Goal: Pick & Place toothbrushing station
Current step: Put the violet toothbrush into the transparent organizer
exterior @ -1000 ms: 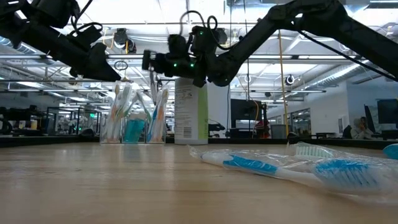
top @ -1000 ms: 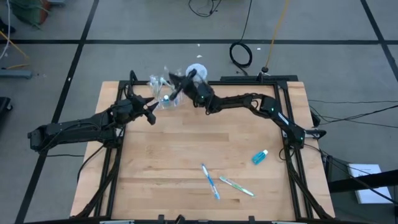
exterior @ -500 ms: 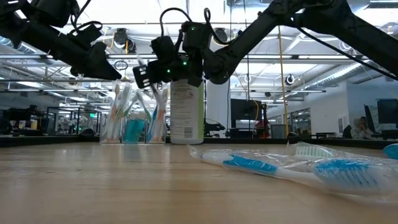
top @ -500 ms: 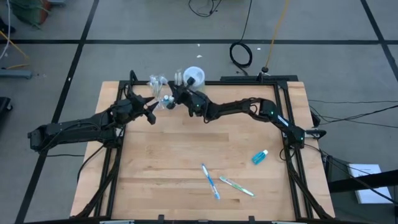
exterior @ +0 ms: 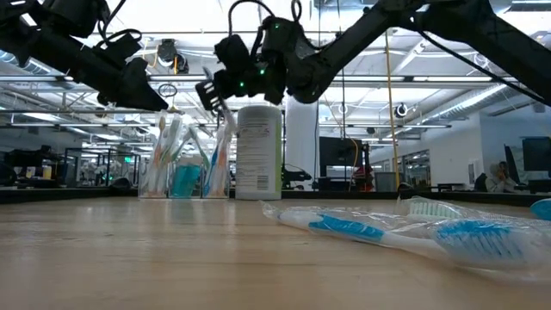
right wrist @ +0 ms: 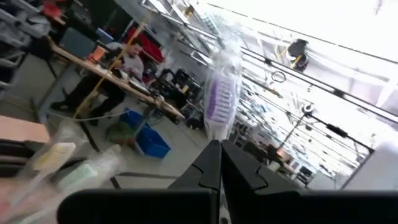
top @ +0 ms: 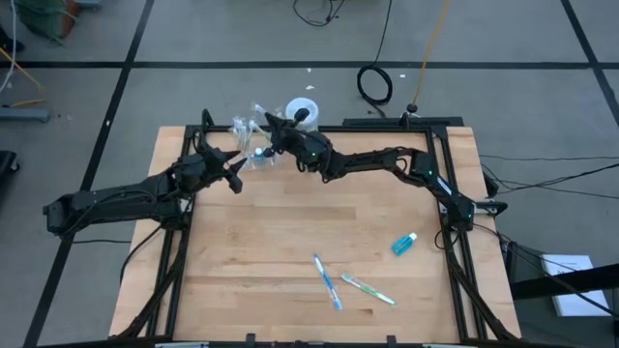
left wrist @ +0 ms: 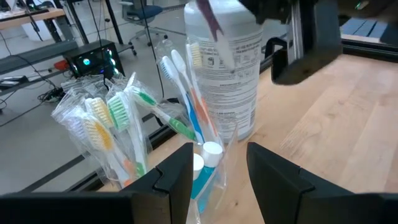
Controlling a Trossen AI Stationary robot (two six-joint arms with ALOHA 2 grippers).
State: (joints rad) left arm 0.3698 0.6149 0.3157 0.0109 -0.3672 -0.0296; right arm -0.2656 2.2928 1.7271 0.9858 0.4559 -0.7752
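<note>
Reaching from the counter's left edge toward the far edge, the left gripper (top: 235,174) stands just beside the clear plastic cup (left wrist: 186,180), its two fingers (left wrist: 171,177) parted but not around the cup; whether they touch it I cannot tell. The cup stands near the far edge of the counter (top: 290,232), left of the middle, and holds many wrapped toothbrushes (left wrist: 118,118) with white, green and blue handles, and also small tubes with white caps (left wrist: 211,152). Just beside the cup, to its right, a white bottle with a printed label (exterior: 258,153) stands upright. The right gripper (top: 274,126) hangs above the cup and the bottle, fully shut, and it pinches a wrapped toothbrush with purple bristles (right wrist: 221,99) between the fingertips. Nearer to the front edge of the counter, a little right of the middle, two more wrapped toothbrushes (top: 329,282) lie flat, close together; one has a blue handle, the other (top: 368,289) a green and white one. One small blue tube (top: 403,244) lies alone toward the right edge of the counter.
</note>
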